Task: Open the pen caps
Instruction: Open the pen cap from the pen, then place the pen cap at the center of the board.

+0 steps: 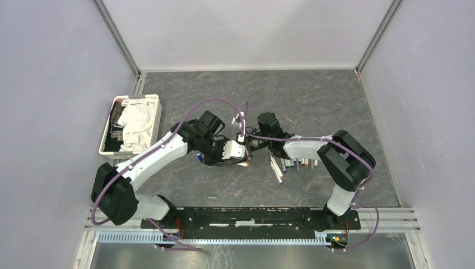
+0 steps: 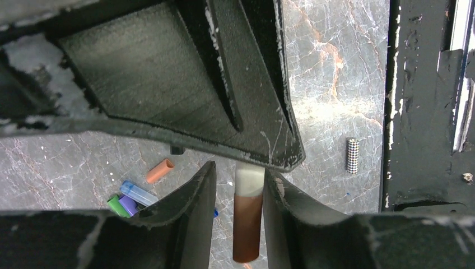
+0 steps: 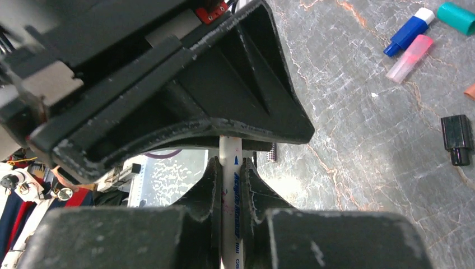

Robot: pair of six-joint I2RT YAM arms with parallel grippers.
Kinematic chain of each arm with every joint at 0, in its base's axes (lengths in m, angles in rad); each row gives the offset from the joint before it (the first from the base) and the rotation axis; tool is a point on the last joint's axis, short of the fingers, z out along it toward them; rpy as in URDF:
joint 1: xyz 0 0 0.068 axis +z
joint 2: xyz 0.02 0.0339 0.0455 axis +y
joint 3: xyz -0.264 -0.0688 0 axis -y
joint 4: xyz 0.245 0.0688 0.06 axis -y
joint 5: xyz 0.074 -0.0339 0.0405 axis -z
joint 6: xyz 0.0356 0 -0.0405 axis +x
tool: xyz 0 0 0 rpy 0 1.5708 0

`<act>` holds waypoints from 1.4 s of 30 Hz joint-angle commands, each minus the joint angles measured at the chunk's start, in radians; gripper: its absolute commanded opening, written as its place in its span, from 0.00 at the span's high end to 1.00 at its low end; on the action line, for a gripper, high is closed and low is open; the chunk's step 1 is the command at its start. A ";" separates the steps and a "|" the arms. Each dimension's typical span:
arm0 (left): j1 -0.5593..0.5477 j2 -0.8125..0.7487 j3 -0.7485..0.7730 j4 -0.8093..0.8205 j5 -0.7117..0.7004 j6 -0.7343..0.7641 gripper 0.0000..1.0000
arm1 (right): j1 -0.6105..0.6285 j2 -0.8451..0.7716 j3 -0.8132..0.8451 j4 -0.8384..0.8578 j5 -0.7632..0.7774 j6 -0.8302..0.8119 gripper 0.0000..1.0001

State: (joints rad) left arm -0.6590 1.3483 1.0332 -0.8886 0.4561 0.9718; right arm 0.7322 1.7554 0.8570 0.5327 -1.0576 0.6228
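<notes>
**A:** What is in the white slatted plastic basket?

**B:** A crumpled white cloth, with something dark under it that I cannot make out. The basket sits at the left edge of the table, well apart from both grippers.

**A:** And the grippers?

**B:** They meet mid-table. The right gripper is clamped on a white pen barrel with blue print. The left gripper has its jaws either side of a brown pen cap that sits on a white barrel end. A gap shows on one side, so it is not pinching.

**A:** Any other caps?

**B:** Yes, loose on the table. An orange cap, a clear blue cap, a green cap and a purple cap lie close together. Near the right gripper lie a blue-and-white cap, a teal cap, a translucent pink cap and a black cap. A row of white-barrelled pens lies just beside the right forearm.

**A:** The surface and the room?

**B:** It is a dark grey marble-patterned tabletop. Pale grey walls stand on three sides, with aluminium corner posts.
</notes>
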 commanded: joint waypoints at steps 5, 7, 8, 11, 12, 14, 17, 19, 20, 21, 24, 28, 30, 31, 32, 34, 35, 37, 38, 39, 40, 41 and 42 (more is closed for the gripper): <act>-0.018 -0.002 0.020 -0.008 0.047 0.023 0.74 | 0.005 0.020 0.054 0.003 -0.046 -0.020 1.00; -0.019 0.004 0.019 -0.017 0.026 0.040 0.87 | 0.001 0.011 0.050 -0.039 -0.048 -0.052 1.00; -0.019 0.002 0.016 -0.021 0.009 0.051 0.91 | 0.001 0.004 0.047 -0.067 -0.049 -0.076 1.00; -0.019 -0.016 -0.001 -0.034 -0.056 0.103 0.97 | -0.011 -0.021 0.039 -0.173 -0.046 -0.164 1.00; -0.019 -0.022 -0.004 -0.041 -0.079 0.122 0.98 | -0.016 -0.032 0.035 -0.208 -0.040 -0.199 1.00; -0.018 -0.027 0.001 -0.065 -0.123 0.146 0.98 | -0.027 -0.055 0.029 -0.289 -0.022 -0.259 1.00; -0.005 -0.031 0.003 -0.091 -0.183 0.185 0.98 | -0.046 -0.096 -0.011 -0.328 -0.008 -0.293 1.00; 0.018 -0.031 0.001 -0.104 -0.204 0.216 0.98 | -0.060 -0.119 -0.038 -0.375 0.004 -0.334 1.00; 0.034 -0.031 0.004 -0.112 -0.206 0.228 0.98 | -0.063 -0.129 -0.044 -0.404 0.013 -0.360 1.00; 0.053 -0.031 0.008 -0.119 -0.206 0.240 0.98 | -0.067 -0.138 -0.050 -0.435 0.021 -0.391 1.00; 0.109 -0.026 0.028 -0.134 -0.215 0.281 0.98 | -0.075 -0.169 -0.078 -0.485 0.044 -0.431 1.00; 0.178 -0.014 0.048 -0.166 -0.236 0.344 0.98 | -0.078 -0.207 -0.096 -0.531 0.069 -0.471 1.00; 0.210 -0.003 0.058 -0.184 -0.249 0.369 0.98 | -0.080 -0.228 -0.102 -0.574 0.081 -0.490 1.00; 0.226 0.001 0.059 -0.187 -0.250 0.380 0.98 | -0.080 -0.237 -0.107 -0.580 0.083 -0.496 1.00; 0.242 0.003 0.059 -0.188 -0.251 0.392 0.98 | -0.081 -0.246 -0.112 -0.583 0.085 -0.497 1.00; 0.270 0.005 0.059 -0.188 -0.240 0.409 0.98 | -0.081 -0.255 -0.115 -0.598 0.088 -0.504 1.00; 0.281 0.005 0.058 -0.187 -0.236 0.414 0.98 | -0.082 -0.261 -0.117 -0.600 0.088 -0.504 1.00; 0.290 0.003 0.055 -0.192 -0.229 0.423 0.98 | -0.083 -0.275 -0.125 -0.603 0.088 -0.505 1.00; 0.290 0.000 0.052 -0.193 -0.229 0.426 0.98 | -0.083 -0.285 -0.131 -0.603 0.091 -0.503 1.00; 0.290 -0.005 0.049 -0.193 -0.227 0.428 0.98 | -0.083 -0.291 -0.136 -0.601 0.095 -0.499 1.00; 0.290 -0.009 0.049 -0.196 -0.221 0.430 0.98 | -0.083 -0.299 -0.143 -0.594 0.095 -0.491 1.00; 0.291 -0.013 0.050 -0.197 -0.210 0.429 0.98 | -0.084 -0.305 -0.147 -0.588 0.093 -0.484 1.00; 0.290 -0.017 0.051 -0.200 -0.196 0.425 0.98 | -0.084 -0.311 -0.147 -0.585 0.097 -0.481 1.00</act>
State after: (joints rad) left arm -0.3721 1.3518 1.0611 -1.0573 0.2363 1.3399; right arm 0.6476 1.4956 0.7193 -0.0643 -0.9459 0.1490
